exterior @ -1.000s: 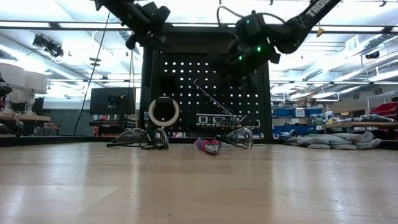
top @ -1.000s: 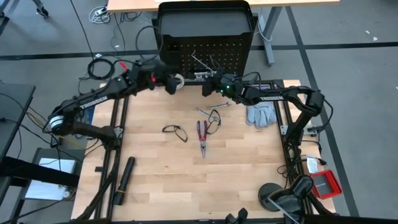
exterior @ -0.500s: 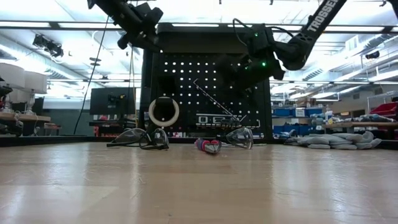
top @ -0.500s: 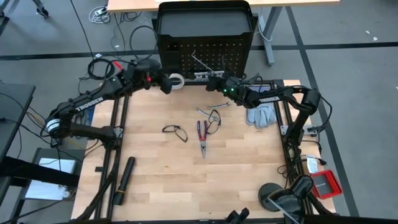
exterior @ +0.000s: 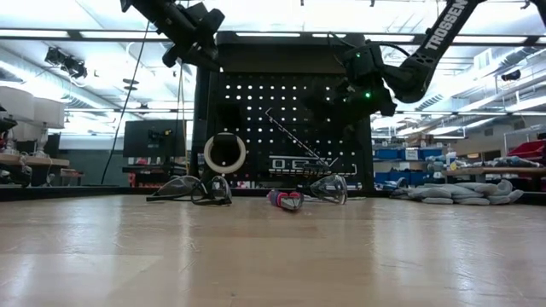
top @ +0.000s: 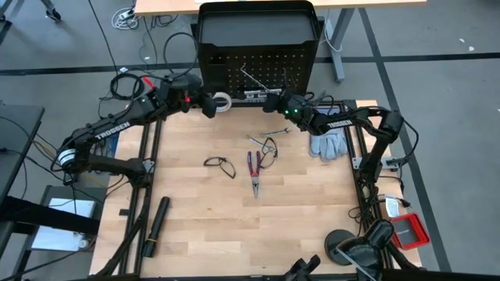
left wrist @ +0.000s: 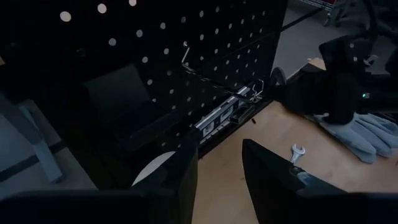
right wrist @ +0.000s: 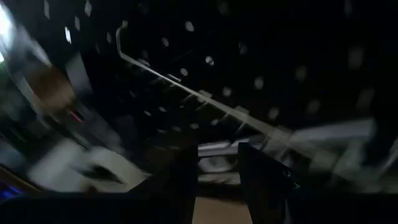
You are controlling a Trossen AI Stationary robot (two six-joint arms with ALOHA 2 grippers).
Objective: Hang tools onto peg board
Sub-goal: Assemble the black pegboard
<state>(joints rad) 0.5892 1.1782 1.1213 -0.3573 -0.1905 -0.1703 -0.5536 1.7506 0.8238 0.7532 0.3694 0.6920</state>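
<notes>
The table (top: pixel 234 226) is the widest thing before me, bare wood with most of the tools lying near its middle. At its far edge stands the peg board (top: pixel 258 58), upright, black, hooded at the top, with a thin metal rod slanting across its holes. On it, low down, hangs the white tape ring (exterior: pixel 224 153), and just to the side of that, along the board's lower edge, sits the black strip with white squares (exterior: pixel 300 164). My left arm reaches in from the left side, and my left gripper (top: pixel 211 104) is held in front of the board's upper left, well above the ring; in its own wrist view my fingers (left wrist: pixel 186 180) stand a little apart with nothing between them. My right gripper (top: pixel 273 100) is also against the board, near the strip, raised above the table; its fingers show a narrow gap and I see nothing clamped there. A long black cylinder (top: pixel 155 226) lies near the table's left front edge. Grey gloves (top: pixel 328 144) rest at the right edge. The pliers (top: pixel 254 170) lie near the centre, pointing toward the front. One pair of glasses (top: pixel 220 165) sits just left of them, a second pair (top: pixel 268 151) just right, touching or nearly so. The small wrench (top: pixel 275 133) lies between the second glasses and the board.
</notes>
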